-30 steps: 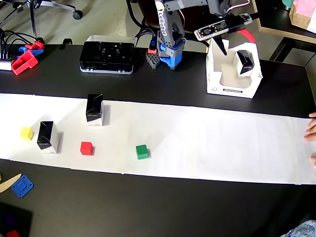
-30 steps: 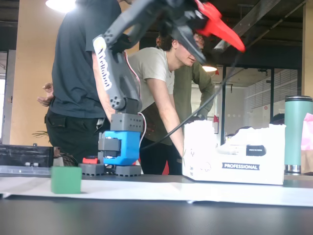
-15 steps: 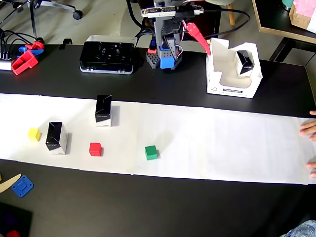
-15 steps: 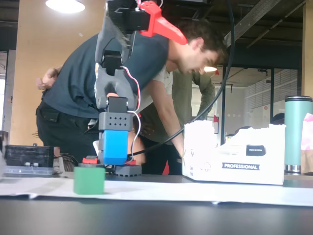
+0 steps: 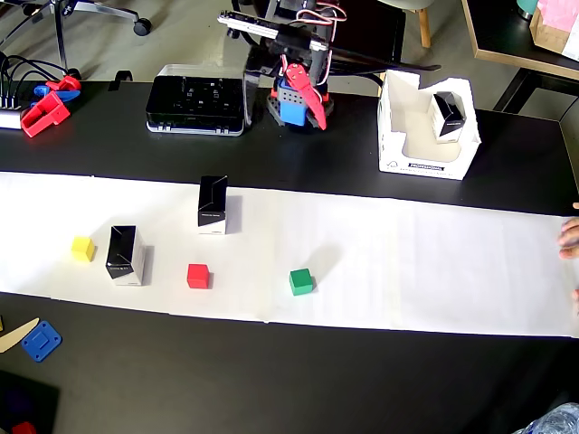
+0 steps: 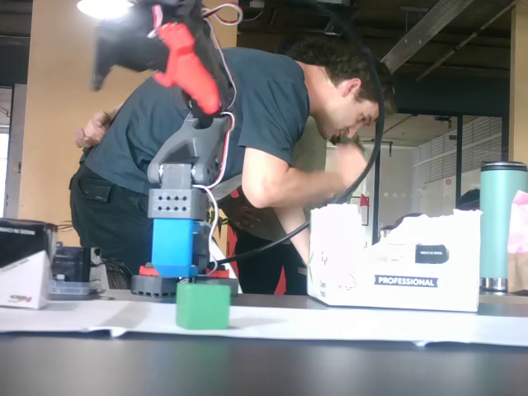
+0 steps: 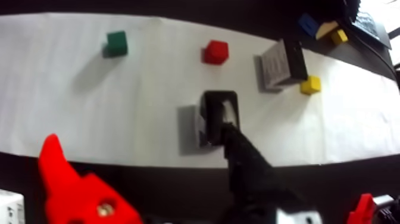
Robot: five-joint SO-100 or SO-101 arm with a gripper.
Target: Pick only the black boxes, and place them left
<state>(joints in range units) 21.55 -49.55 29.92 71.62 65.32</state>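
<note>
You can read "PROFESSIONAL" in white on a dark strip on the front of the white carton [image 6: 396, 268]; the overhead view shows the same strip, too small to read reliably. The print on the black boxes [image 5: 212, 202] and the dark case [image 6: 23, 242] stays illegible.

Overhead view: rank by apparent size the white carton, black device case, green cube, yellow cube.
1. white carton
2. black device case
3. green cube
4. yellow cube, barely smaller

Three black boxes [image 5: 213, 204] [image 5: 125, 254] [image 5: 447, 115], three cubes [image 5: 301, 281] [image 5: 198, 276] [image 5: 83, 249]
</note>
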